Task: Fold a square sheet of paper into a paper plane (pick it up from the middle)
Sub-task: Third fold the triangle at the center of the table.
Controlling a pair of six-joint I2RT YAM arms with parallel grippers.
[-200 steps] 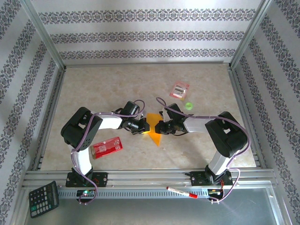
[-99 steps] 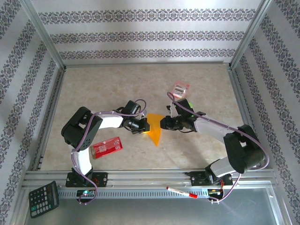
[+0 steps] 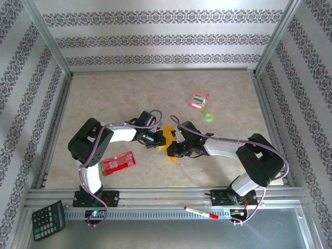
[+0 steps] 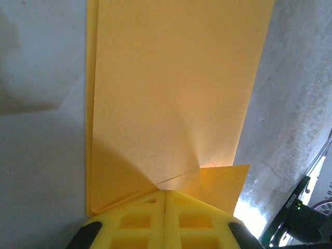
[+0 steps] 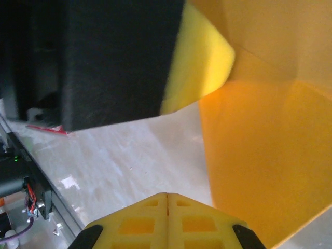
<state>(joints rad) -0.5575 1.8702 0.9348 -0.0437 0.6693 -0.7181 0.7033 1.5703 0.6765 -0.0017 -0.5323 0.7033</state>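
Currently: left fingers (image 4: 137, 222) clamped shut on the thin orange-yellow, partly folded paper sheet (image 4: 176, 93), mid-tabletop (image 3: 129, 93). Right fingers (image 5: 140, 224) closed together, apparently empty, just beside the sheet. Risk: crowded wrists colliding, or a tug tearing the sheet. Open room beyond; red rectangular packet (image 3: 118, 161) near-left.

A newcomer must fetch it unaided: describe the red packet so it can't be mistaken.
On the marble-patterned table, look beside the left arm near the front edge. The red packet lies flat there. It is bright red and rectangular, unlike the smaller pink-and-white packet farther back and the orange-yellow paper in the centre.
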